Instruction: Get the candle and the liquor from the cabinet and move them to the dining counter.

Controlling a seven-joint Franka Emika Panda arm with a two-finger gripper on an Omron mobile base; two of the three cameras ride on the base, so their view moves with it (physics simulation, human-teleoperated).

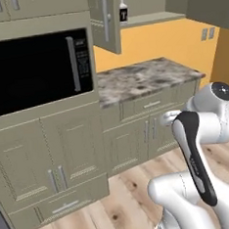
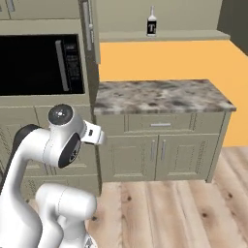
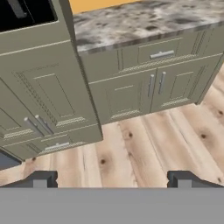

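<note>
The liquor [image 1: 123, 11] [image 2: 151, 24], a clear bottle with a black label, stands upright on the bottom shelf of the open cabinet [image 1: 152, 19] [image 2: 164, 35]. The cabinet's door [image 1: 105, 19] is swung out to the bottle's left. No candle shows on the visible part of the shelf, and the dining counter is out of view. My arm is folded low, far below the shelf. My gripper [image 3: 111, 179] is open with nothing between its fingertips [image 3: 41, 178], and it points at the lower cupboards and the floor.
A wall-backed marble worktop [image 1: 143, 79] [image 2: 160, 97] [image 3: 144, 22] lies under the cabinet, over a drawer and cupboard doors. A black built-in microwave [image 1: 34, 69] [image 2: 38, 63] sits in the tall unit to the left. Wooden floor [image 3: 144, 144] stretches in front.
</note>
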